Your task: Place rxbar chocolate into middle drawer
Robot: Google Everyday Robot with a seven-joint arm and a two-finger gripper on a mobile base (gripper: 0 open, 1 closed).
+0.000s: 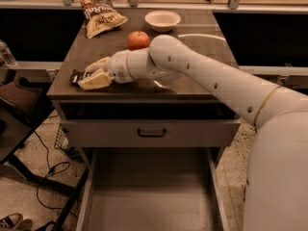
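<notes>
Middle drawer (149,201) stands pulled out beneath the shut drawer front (151,132), floor bare, side walls unobstructed; chip bag (101,16), lettering unreadable, lies rear left on the cabinet top (202,47); bowl (162,19) and apple (138,40) sit mid-rear; gripper (94,73) lies at the front-left edge against the rxbar chocolate (76,76), whose dark end protrudes leftward; grip state cannot be told.

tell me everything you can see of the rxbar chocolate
The rxbar chocolate is a small flat bar in a dark wrapper. Only its left end shows. The gripper, low over the front left of the cabinet top, hides the rest. The bar lies flat on that top, close to the left edge. It is not yet in the open middle drawer below.
</notes>
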